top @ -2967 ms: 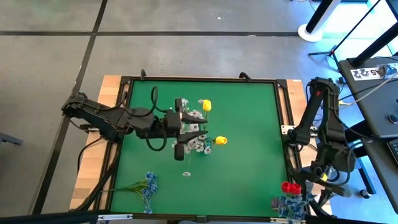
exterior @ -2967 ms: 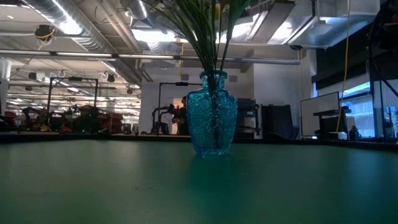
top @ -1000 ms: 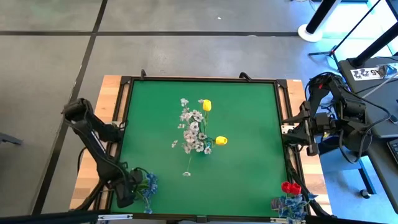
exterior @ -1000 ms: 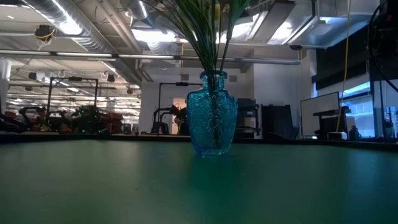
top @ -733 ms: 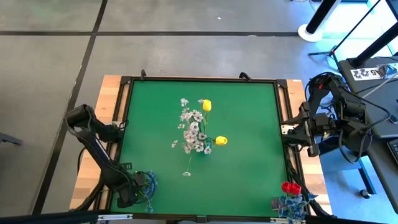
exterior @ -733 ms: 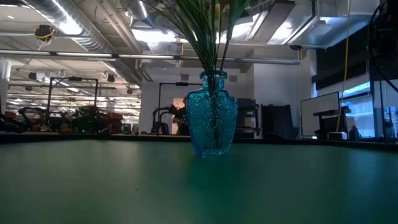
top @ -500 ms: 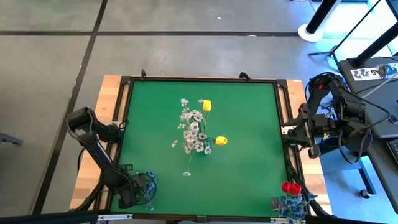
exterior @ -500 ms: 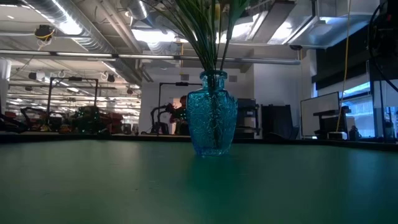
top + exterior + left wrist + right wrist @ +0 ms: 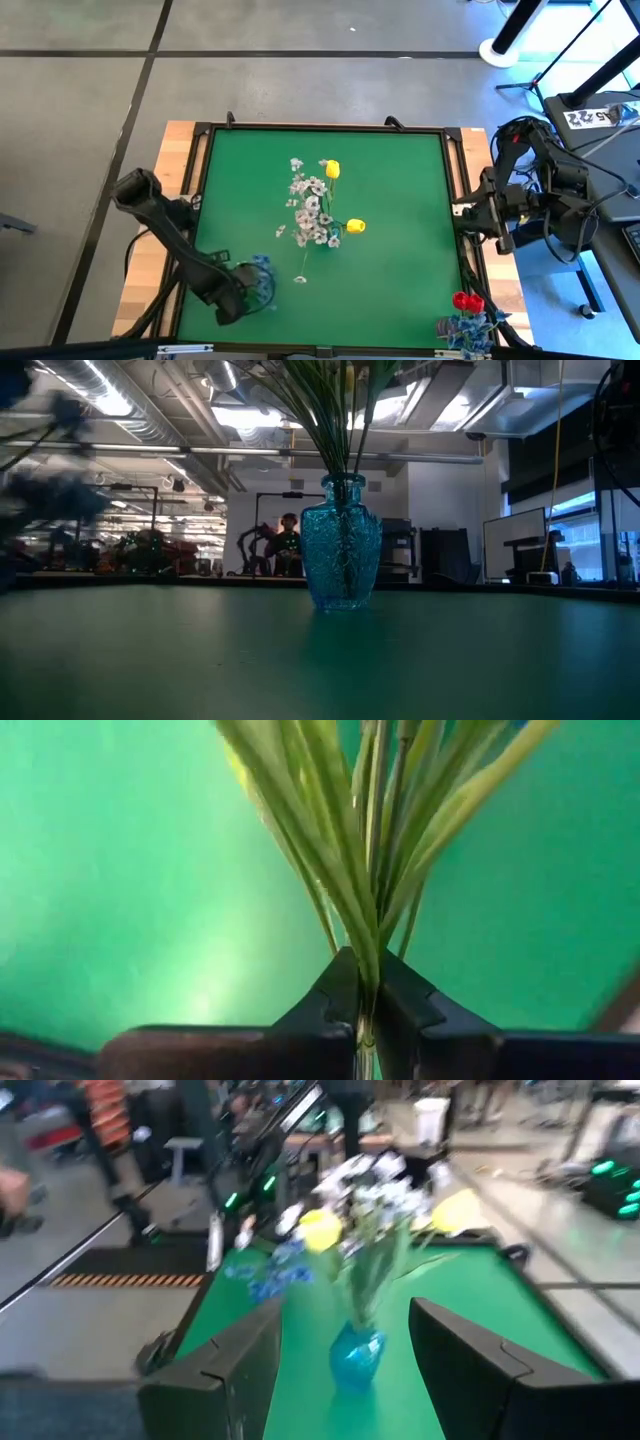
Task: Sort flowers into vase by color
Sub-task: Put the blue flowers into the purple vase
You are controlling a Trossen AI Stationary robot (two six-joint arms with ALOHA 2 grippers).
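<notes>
A blue glass vase (image 9: 340, 542) stands at the table's middle, with white sprigs (image 9: 310, 205) and yellow buds (image 9: 333, 169) in it. My left gripper (image 9: 246, 290) is near the table's near left corner, shut on a bunch of blue flowers (image 9: 262, 273). Their heads point toward the vase and show as a blur at the left of the low view (image 9: 50, 500). My right gripper (image 9: 476, 215) waits open at the table's right edge, facing the vase (image 9: 356, 1355) with nothing between its fingers. My left gripper (image 9: 367, 1005) pinches the bunch's thin green stems (image 9: 368, 955) between its two fingertips, several stems together. The fingers point down across the stems, which fan out toward the blue heads. The bunch is lifted off the green table.
Two red buds (image 9: 466, 301) and more blue flowers (image 9: 470, 328) stand at the near right corner. The green mat (image 9: 400, 260) has a dark raised frame (image 9: 197, 180) around it. A person shows in the room beyond the table (image 9: 288, 545).
My left gripper has shut on the stems of the blue flowers at the near left corner. It has lifted them off the table and carried them a little toward the right and the vase. The right arm has risen and moved sideways.
</notes>
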